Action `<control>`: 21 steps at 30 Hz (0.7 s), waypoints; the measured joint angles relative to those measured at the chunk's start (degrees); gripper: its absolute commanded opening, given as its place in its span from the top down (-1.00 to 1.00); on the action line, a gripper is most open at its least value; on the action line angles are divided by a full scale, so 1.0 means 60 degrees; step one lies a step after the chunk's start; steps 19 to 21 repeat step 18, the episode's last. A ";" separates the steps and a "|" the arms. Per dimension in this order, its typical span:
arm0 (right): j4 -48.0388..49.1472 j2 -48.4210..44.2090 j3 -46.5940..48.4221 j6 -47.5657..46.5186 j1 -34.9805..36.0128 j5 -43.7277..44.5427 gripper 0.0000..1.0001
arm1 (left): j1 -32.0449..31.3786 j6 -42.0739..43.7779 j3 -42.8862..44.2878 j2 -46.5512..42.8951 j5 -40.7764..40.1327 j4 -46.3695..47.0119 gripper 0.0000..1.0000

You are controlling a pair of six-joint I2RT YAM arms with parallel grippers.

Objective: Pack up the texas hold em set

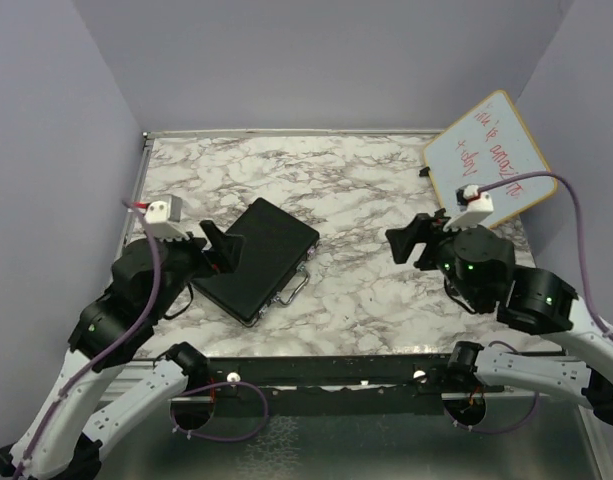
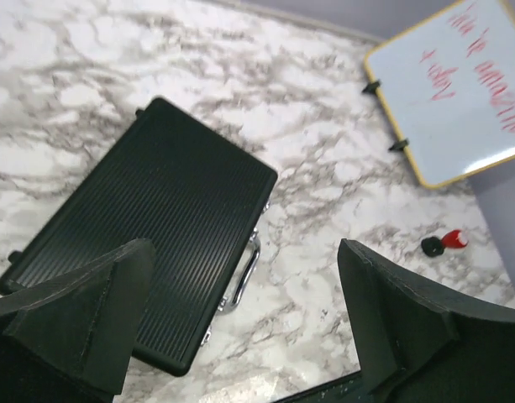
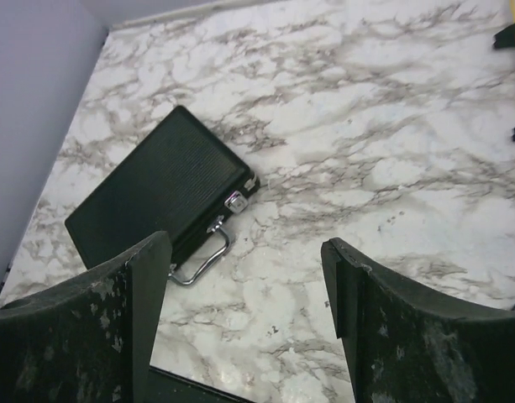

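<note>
The texas hold em set shows as a black ribbed case (image 1: 261,258), lid down and flat on the marble table, left of centre. Its silver handle (image 1: 294,290) faces mostly right. The left wrist view has the case (image 2: 156,227) under my left gripper's left finger. In the right wrist view the case (image 3: 156,197) lies ahead on the left, with one silver latch (image 3: 235,201) showing. My left gripper (image 1: 218,250) (image 2: 244,252) hangs open over the case's near left end. My right gripper (image 1: 411,240) (image 3: 246,245) is open above bare marble to the case's right. Neither holds anything.
A wood-framed whiteboard (image 1: 491,150) (image 2: 454,92) with red writing leans at the back right corner. A small black cylinder with a red and white top (image 2: 442,243) lies on the marble near it. Purple walls close in the left, back and right sides.
</note>
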 measured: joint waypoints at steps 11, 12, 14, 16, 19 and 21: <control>-0.1111 -0.0721 0.2262 -0.1177 0.0000 0.0670 -0.75 | 0.0000 0.0929 0.1843 -0.1603 -0.1122 -0.0426 -0.98; -0.1155 -0.0729 0.2401 -0.1235 0.0000 0.0692 -0.76 | 0.0000 0.1005 0.2044 -0.1617 -0.1264 -0.0514 -0.97; -0.1217 -0.0780 0.2608 -0.1344 0.0000 0.0710 -0.78 | 0.0000 0.1166 0.2517 -0.1701 -0.1555 -0.0681 -0.97; -0.1220 -0.0852 0.2696 -0.1417 0.0000 0.0718 -0.80 | 0.0000 0.1279 0.2838 -0.1774 -0.1767 -0.0816 -0.97; -0.1220 -0.0911 0.2736 -0.1464 0.0000 0.0718 -0.81 | 0.0000 0.1406 0.3162 -0.1865 -0.1945 -0.1020 -0.97; -0.1220 -0.0911 0.2736 -0.1464 0.0000 0.0718 -0.81 | 0.0000 0.1406 0.3162 -0.1865 -0.1945 -0.1020 -0.97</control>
